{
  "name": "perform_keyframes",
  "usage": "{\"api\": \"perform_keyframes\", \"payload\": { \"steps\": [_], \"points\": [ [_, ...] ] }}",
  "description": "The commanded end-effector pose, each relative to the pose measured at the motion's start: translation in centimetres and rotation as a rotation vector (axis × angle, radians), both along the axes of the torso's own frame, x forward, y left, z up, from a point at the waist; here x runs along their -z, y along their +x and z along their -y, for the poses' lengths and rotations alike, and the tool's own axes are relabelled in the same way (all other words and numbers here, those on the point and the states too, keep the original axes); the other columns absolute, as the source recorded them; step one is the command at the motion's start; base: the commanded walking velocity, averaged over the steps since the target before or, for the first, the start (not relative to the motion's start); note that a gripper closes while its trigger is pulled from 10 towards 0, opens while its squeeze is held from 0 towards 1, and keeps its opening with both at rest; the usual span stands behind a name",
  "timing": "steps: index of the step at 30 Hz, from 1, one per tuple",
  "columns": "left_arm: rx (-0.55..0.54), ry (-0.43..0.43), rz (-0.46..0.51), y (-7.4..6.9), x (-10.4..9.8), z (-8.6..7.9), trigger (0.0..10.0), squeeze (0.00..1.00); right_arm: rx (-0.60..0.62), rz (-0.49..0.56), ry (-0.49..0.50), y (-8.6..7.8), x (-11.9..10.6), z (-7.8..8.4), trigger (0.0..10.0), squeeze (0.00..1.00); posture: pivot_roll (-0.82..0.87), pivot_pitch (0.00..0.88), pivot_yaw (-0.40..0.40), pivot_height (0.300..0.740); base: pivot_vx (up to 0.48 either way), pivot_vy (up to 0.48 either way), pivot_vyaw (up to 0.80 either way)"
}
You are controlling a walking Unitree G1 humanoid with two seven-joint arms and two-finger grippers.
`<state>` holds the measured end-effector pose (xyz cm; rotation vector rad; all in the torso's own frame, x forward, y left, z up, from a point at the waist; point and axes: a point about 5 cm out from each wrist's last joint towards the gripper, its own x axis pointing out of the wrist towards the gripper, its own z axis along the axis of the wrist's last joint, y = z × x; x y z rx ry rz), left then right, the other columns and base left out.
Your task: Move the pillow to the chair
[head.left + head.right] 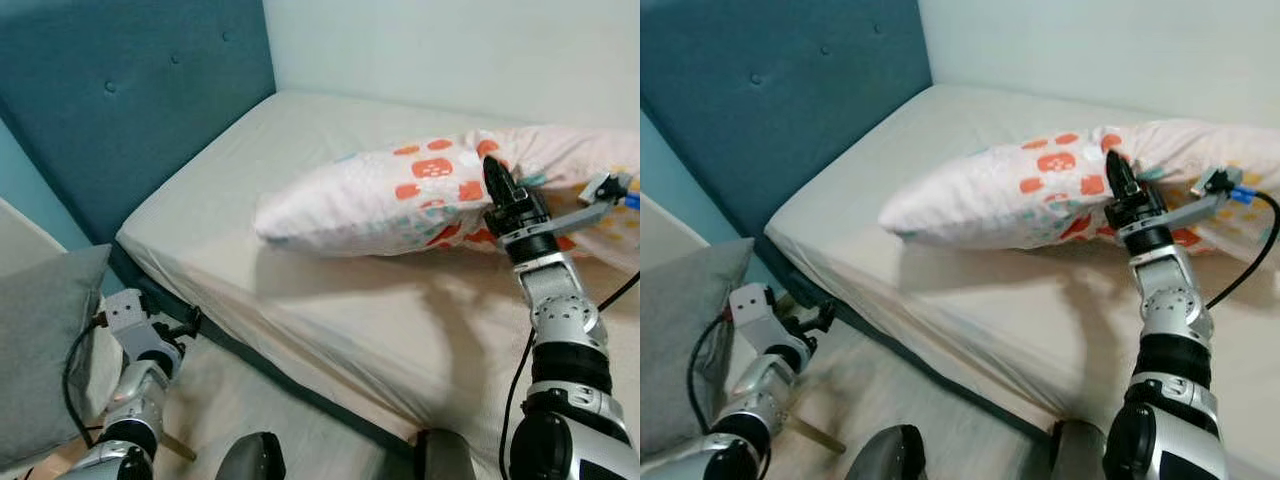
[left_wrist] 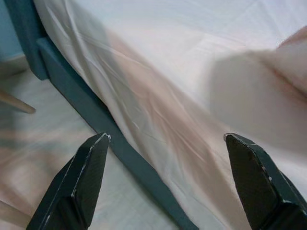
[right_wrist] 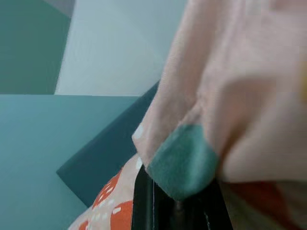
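The right pincer (image 1: 497,180) clamps a fold of the patterned pillow (image 1: 400,195), held just above the bed (image 1: 300,150) beside the teal headboard (image 1: 130,90); the left pincer (image 2: 168,158) hangs open beside the bed's edge.

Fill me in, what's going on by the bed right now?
The right gripper has its fingers pinched on the patterned pillow, holding it lifted above the mattress, with its shadow falling on the sheet below. The left gripper hangs low beside the bed frame, fingers spread apart and holding nothing. A grey cushion sits at the robot's left.
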<state>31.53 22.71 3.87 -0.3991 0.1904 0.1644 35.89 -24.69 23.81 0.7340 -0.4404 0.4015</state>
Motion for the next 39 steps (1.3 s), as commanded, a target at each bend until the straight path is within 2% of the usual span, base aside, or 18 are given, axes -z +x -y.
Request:
{"api": "perform_keyframes", "payload": {
  "steps": [1, 4, 5, 7, 10, 17, 30, 39],
  "points": [
    [-0.007, -0.003, -0.057, -1.0, 1.4, 0.1, 10.0, 0.00, -0.012, 0.097, -0.001, -0.4, -2.4, -0.3, 0.0, 0.00, 0.04, 0.000, 0.079, 0.579, 0.000, 0.000, 0.00],
    [0.004, 0.001, -0.101, -1.7, 2.3, 0.4, 10.0, 0.00, -0.009, 0.110, -0.003, -0.5, -2.9, -0.3, 0.0, 0.00, 0.04, 0.000, 0.081, 0.589, 0.000, 0.000, 0.00],
    [-0.001, -0.004, -0.162, -2.8, 3.6, 0.6, 10.0, 0.00, -0.006, 0.123, -0.006, -0.7, -3.5, -0.4, 0.0, 0.00, 0.03, 0.000, 0.080, 0.599, 0.000, 0.000, 0.00],
    [-0.003, -0.006, -0.177, -3.0, 3.8, 0.6, 10.0, 0.00, -0.005, 0.124, -0.007, -0.8, -3.6, -0.4, 0.0, 0.00, 0.03, 0.000, 0.080, 0.604, 0.000, 0.000, 0.00],
    [-0.041, -0.059, -0.198, -3.5, 4.4, 0.6, 10.0, 0.00, -0.009, 0.103, -0.030, -0.7, -3.2, -0.9, 0.0, 0.00, 0.03, 0.000, 0.076, 0.614, 0.000, 0.000, 0.00],
    [-0.003, -0.071, -0.182, -3.1, 4.3, 2.1, 10.0, 0.00, -0.080, 0.031, -0.057, -0.6, -1.3, -4.1, 0.0, 0.00, 0.04, 0.000, 0.072, 0.654, 0.000, 0.000, 0.00],
    [0.053, -0.055, -0.164, -3.0, 4.3, 3.4, 10.0, 0.00, -0.100, -0.023, -0.070, -0.7, 0.2, -5.8, 0.0, 0.00, 0.04, 0.000, 0.078, 0.709, 0.000, 0.000, 0.00],
    [0.102, -0.044, -0.132, -2.6, 4.0, 4.5, 10.0, 0.00, -0.090, -0.026, -0.073, -0.8, 0.5, -6.5, 0.0, 0.00, 0.04, 0.000, 0.076, 0.724, 0.000, 0.000, 0.00]
  ]
}}
